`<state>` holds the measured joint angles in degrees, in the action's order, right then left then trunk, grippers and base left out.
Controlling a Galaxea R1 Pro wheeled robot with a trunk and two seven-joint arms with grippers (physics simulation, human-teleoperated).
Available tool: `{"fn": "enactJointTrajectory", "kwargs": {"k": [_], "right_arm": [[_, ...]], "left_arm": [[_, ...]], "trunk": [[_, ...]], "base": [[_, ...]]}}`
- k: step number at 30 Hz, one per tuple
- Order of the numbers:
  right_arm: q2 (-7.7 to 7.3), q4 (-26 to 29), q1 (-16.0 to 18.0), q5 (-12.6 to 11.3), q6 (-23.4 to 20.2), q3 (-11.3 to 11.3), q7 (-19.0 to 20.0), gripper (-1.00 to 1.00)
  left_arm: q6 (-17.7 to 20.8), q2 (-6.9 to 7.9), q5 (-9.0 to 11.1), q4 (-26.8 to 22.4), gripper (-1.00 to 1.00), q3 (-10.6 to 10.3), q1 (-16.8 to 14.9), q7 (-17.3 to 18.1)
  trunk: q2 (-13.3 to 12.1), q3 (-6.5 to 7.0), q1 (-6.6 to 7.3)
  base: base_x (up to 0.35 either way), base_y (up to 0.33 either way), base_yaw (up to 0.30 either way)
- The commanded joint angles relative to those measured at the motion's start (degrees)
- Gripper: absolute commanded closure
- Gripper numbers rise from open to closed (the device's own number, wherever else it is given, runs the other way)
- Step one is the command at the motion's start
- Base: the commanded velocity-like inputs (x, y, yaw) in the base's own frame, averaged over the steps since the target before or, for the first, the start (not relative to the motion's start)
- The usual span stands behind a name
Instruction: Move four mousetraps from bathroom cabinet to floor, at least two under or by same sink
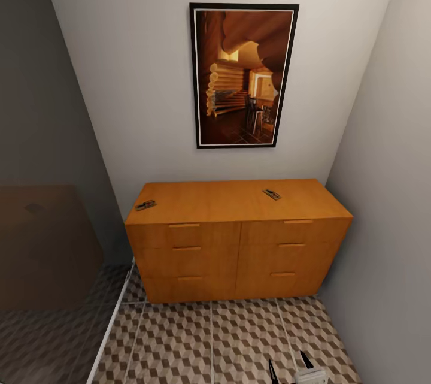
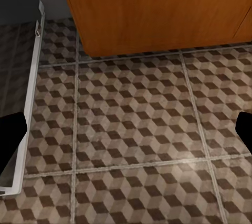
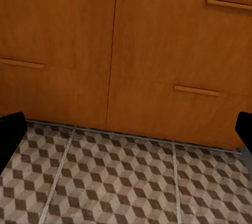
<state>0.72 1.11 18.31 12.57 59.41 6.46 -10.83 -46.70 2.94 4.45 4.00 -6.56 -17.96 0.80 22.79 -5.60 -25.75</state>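
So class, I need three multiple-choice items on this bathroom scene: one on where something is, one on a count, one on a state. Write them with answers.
1. Where do the visible mousetraps lie?
A. on the tiled floor
B. on top of the cabinet
C. in an open drawer

2. How many mousetraps show in the head view?
A. two
B. three
C. four

3. What state are the cabinet drawers in?
A. one pulled out
B. all removed
C. all closed

Answers:
1 B: one mousetrap lies near the left end and another mousetrap towards the right on the cabinet top.
2 A: just those two lie there.
3 C: every drawer front sits flush, above the bare floor.
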Motion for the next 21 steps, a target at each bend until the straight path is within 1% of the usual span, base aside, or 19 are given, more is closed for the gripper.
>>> {"fn": "enactJointTrajectory", "kwargs": {"k": [1, 16, 20, 21], "right_arm": [[-0.02, -0.05, 0.06, 0.17, 0.09, 0.41, -0.60, -1.00], [-0.05, 0.01, 0.06, 0.19, -0.46, 0.40, -0.63, -1.00], [-0.11, 0.59, 0.06, 0.29, -5.06, 0.19, -1.27, -1.00], [-0.38, 2.16, 0.06, 0.32, -11.60, 0.13, -3.02, -1.00]], "left_arm": [[-0.32, -0.03, 0.47, 0.21, -1.00, -0.47, -0.11, 0.10], [-0.32, -0.04, 0.47, 0.21, -1.00, -0.47, -0.14, 0.13], [-0.32, -0.04, 0.47, 0.21, -1.00, -0.47, -0.14, 0.13], [-0.32, -0.04, 0.47, 0.21, -1.00, -0.47, -0.14, 0.12]], "trunk": [[0.13, -0.12, -0.04], [0.13, -0.12, -0.04], [0.13, -0.12, -0.04], [0.13, -0.12, -0.04]], "base": [[0.000, 0.000, 0.000], [0.000, 0.000, 0.000], [0.000, 0.000, 0.000], [0.000, 0.000, 0.000]]}}
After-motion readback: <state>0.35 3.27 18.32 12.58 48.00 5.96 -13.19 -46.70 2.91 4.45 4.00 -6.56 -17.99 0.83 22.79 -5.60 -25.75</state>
